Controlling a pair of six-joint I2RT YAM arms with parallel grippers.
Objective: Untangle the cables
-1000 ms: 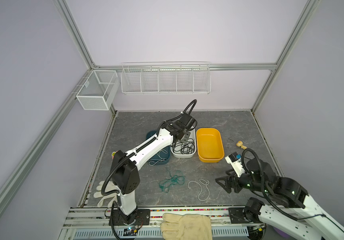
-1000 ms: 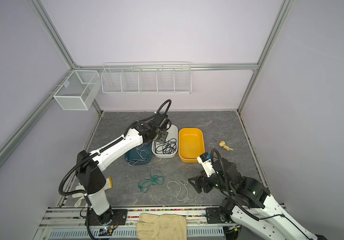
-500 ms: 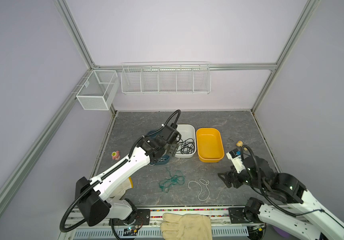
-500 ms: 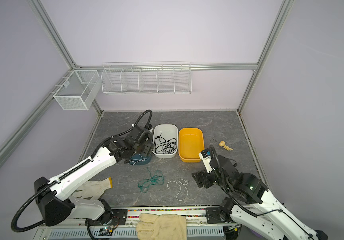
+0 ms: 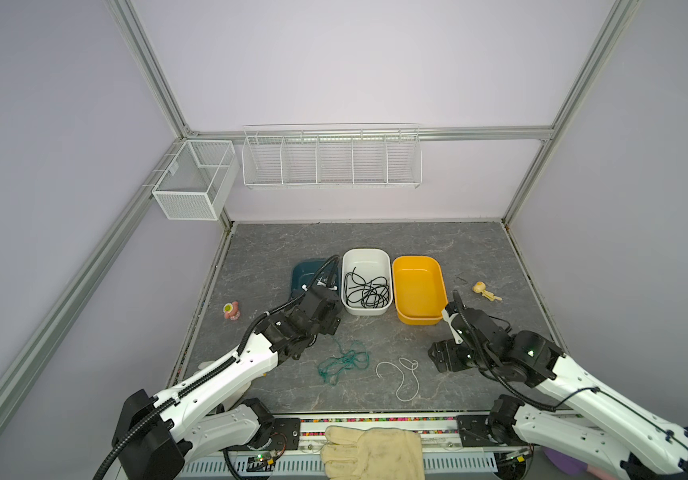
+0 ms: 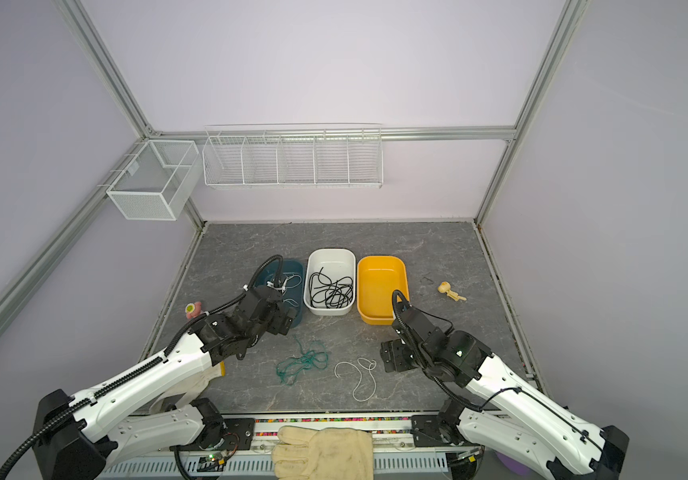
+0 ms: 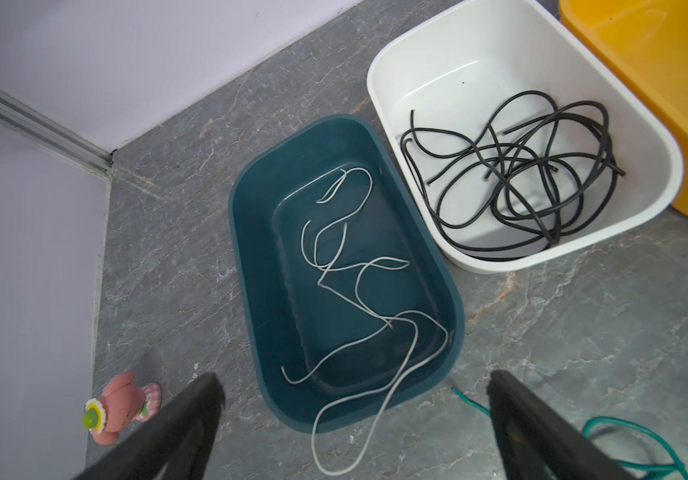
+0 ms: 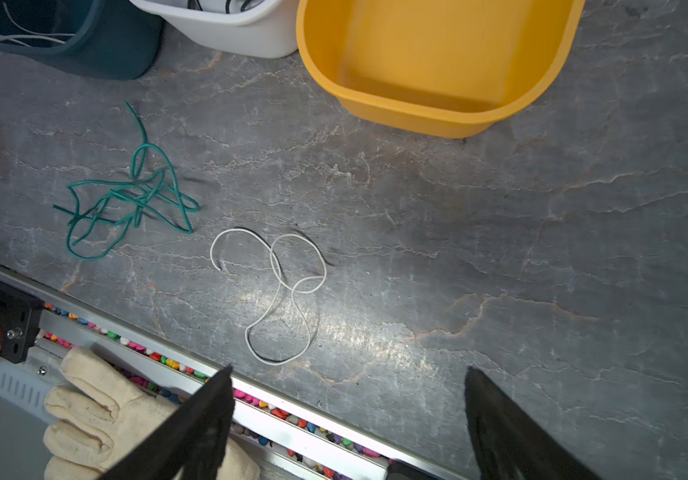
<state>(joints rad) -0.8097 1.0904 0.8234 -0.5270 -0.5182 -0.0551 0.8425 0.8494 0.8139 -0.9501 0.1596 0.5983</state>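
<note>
Pink toy point(image 5: 231, 310), cream glove point(image 5: 371, 453), perhaps a wooden doll point(image 5: 484, 290).

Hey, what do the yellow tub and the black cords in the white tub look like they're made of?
Yellow tub: likely molded plastic, smooth, slightly glossy, seamless rounded corners. Black cords: probably rubber- or plastic-sheathed wire, matte, holding springy loops; cut ends look coppery.

Pale lilac walls point(image 5: 334, 62) framed by aluminium posts point(image 5: 149, 70) enclose a grey marbled table point(image 5: 375, 241). A white wire shelf point(image 5: 331, 158) hangs at twelve o'clock, a white mesh box point(image 5: 192, 180) at ten o'clock. Soft, even light.
</note>
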